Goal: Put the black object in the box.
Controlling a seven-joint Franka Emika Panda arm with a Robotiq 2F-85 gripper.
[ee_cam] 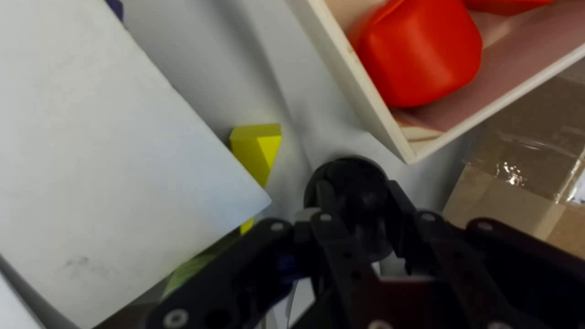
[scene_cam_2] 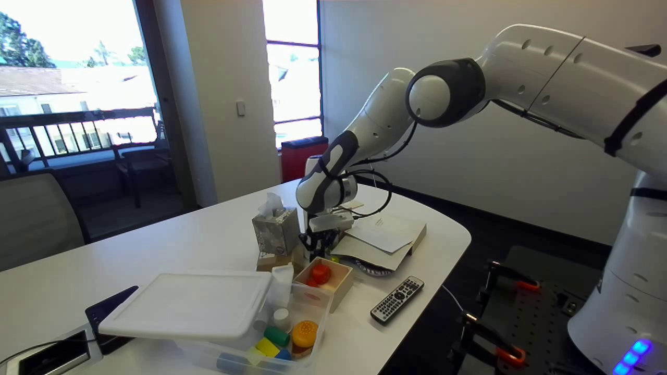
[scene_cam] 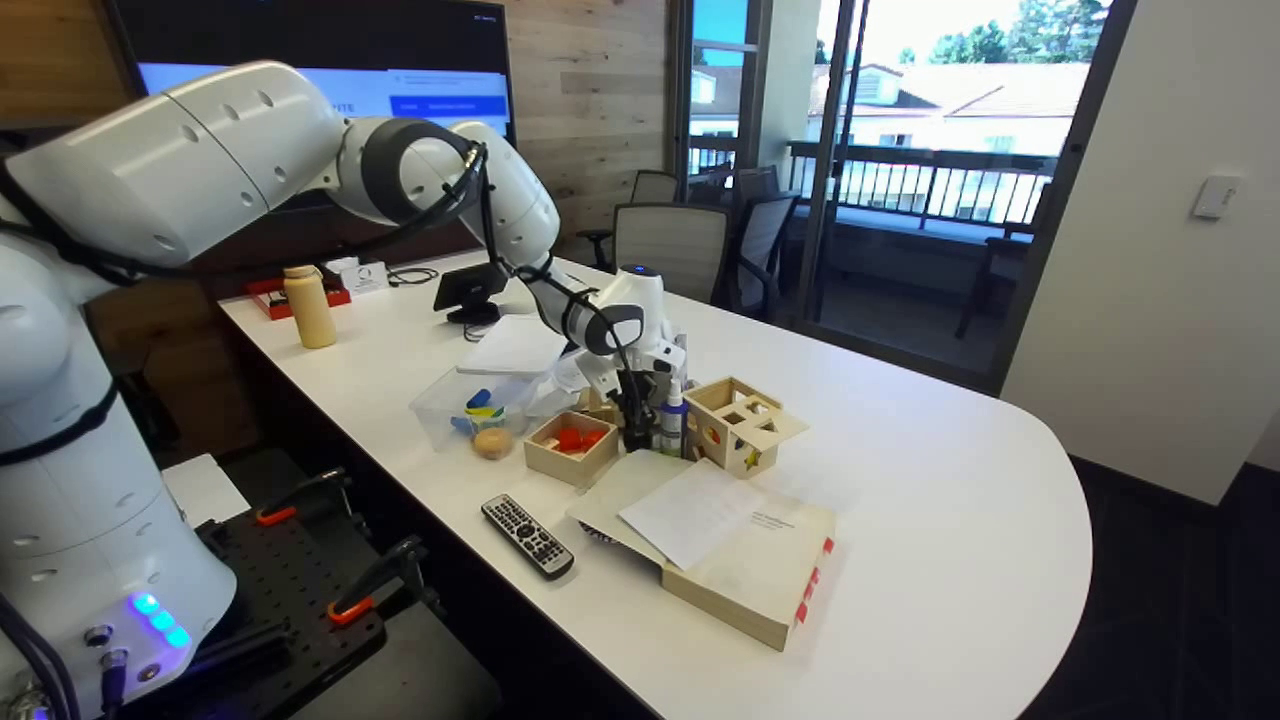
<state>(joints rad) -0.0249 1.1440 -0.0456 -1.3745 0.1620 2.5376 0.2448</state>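
Note:
The box is low and open, with pale wooden walls and a reddish floor, and holds red pieces. It stands beside my gripper in both exterior views (scene_cam: 572, 462) (scene_cam_2: 341, 292) and at the upper right of the wrist view (ee_cam: 361, 87). The black object (ee_cam: 351, 172) is round and dark, low in the middle of the wrist view. My gripper (ee_cam: 359, 183) has its fingers close on either side of it, shut on it, just outside the box's corner. In both exterior views the gripper (scene_cam: 636, 425) (scene_cam_2: 317, 251) points down; the black object cannot be told apart from the dark fingers there.
A spray bottle (scene_cam: 673, 425) and the holed wooden cube (scene_cam: 745, 440) stand close to the gripper. A thick open book (scene_cam: 765, 570), a yellow block (ee_cam: 256, 151), a remote (scene_cam_2: 397, 299), a clear bin (scene_cam_2: 312, 359) and a tissue box (scene_cam_2: 279, 232) surround it.

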